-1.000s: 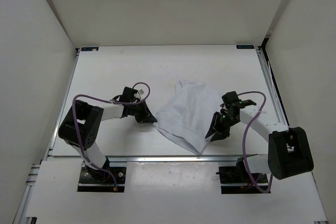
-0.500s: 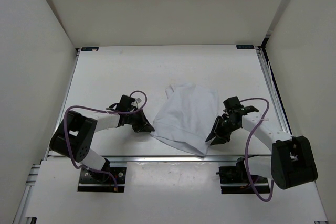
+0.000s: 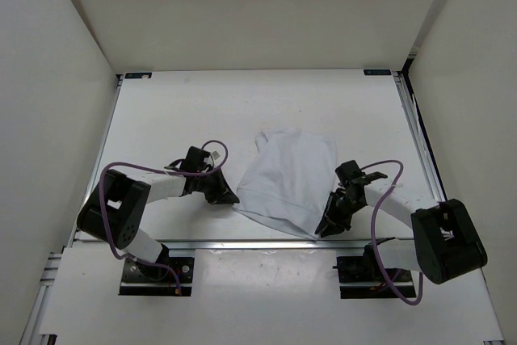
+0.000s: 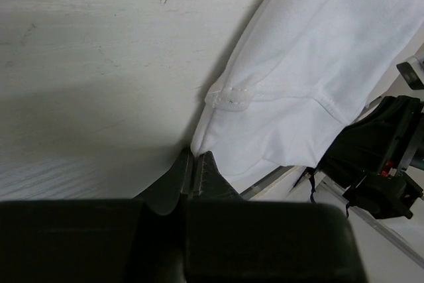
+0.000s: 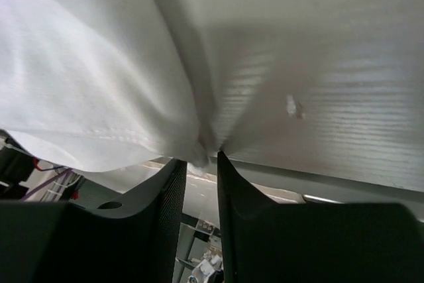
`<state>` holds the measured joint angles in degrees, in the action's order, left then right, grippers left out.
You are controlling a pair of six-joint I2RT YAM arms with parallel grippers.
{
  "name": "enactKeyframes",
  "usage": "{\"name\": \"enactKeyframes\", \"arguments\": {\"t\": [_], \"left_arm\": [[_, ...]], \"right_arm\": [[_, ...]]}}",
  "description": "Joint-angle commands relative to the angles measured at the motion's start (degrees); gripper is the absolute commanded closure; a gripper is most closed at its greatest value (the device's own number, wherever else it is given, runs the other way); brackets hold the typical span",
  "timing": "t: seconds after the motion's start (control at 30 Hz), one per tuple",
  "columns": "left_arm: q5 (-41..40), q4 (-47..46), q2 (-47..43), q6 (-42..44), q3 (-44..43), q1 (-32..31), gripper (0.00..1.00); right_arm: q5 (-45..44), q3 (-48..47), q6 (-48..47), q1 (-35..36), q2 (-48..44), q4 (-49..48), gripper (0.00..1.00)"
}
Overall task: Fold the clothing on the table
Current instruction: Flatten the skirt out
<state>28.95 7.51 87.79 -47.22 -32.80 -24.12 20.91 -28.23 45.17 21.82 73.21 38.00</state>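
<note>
Top external view: one piece of white clothing [image 3: 287, 179] lies wrinkled on the table [image 3: 178, 111], near the front edge and between my two claws. My left claw [image 3: 230, 198] sits at its near-left corner, and through the left wrist camera I see both fingers pressed together, pinching that corner. My right claw [image 3: 323, 228] is at the near-right corner. In the right wrist view its two fingers [image 5: 169, 190] stand slightly apart, with the cloth's edge at the mouth of the gap.
</note>
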Motion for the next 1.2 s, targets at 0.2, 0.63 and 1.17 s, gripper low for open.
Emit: {"name": "enactKeyframes", "arguments": {"t": [0.2, 0.63, 1.17], "left_arm": [[-3.6, 3.0, -1.9, 1.5, 2.5, 1.7, 1.00], [5.1, -2.3, -6.5, 0.6, 8.9, 11.4, 1.00], [6.4, -7.5, -2.5, -4.7, -0.7, 2.3, 1.00]], "right_arm": [[-6.4, -0.9, 1.9, 0.3, -0.7, -6.5, 0.83], [-17.6, -6.1, -12.0, -16.2, -1.3, 2.7, 1.00], [-5.6, -20.0, -15.6, -8.7, 0.9, -0.7, 0.77]]}}
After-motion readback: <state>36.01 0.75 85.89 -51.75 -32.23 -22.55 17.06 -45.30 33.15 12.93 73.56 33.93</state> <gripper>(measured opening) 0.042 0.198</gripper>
